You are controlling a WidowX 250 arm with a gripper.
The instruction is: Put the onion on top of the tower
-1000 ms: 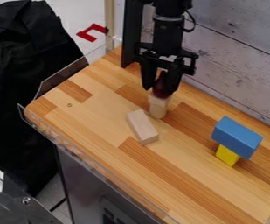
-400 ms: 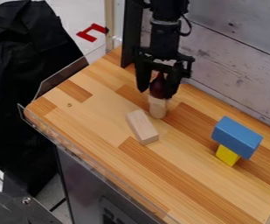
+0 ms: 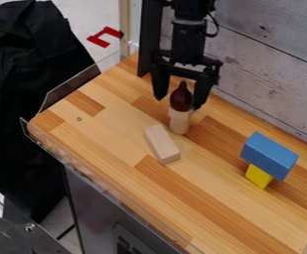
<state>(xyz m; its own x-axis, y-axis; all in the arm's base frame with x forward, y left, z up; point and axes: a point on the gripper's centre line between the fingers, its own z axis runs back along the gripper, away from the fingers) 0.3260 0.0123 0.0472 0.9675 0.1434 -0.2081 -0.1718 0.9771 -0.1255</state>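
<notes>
At the near side, a clear rim (image 3: 103,184) is running along the edge of the wooden tabletop (image 3: 228,213). Toward the right of the view, a blue block (image 3: 269,155) is lying at a slant on top of a yellow block (image 3: 258,176). Farther in, a pale wooden block (image 3: 162,144) is resting flat on the tabletop. Just beyond it, a short, pale wooden tower (image 3: 180,124) is standing upright, and the onion (image 3: 181,100) is sitting on its top. The onion is showing a deep reddish-brown, almost maroon skin; its body is swelling smoothly at the bottom and narrowing to a pointed tip, which is facing up. Around it, the black gripper (image 3: 178,102) is hanging down with its fingers released and spread, one to each side of the onion. Behind everything, a whitish plank wall (image 3: 268,69) is rising.
</notes>
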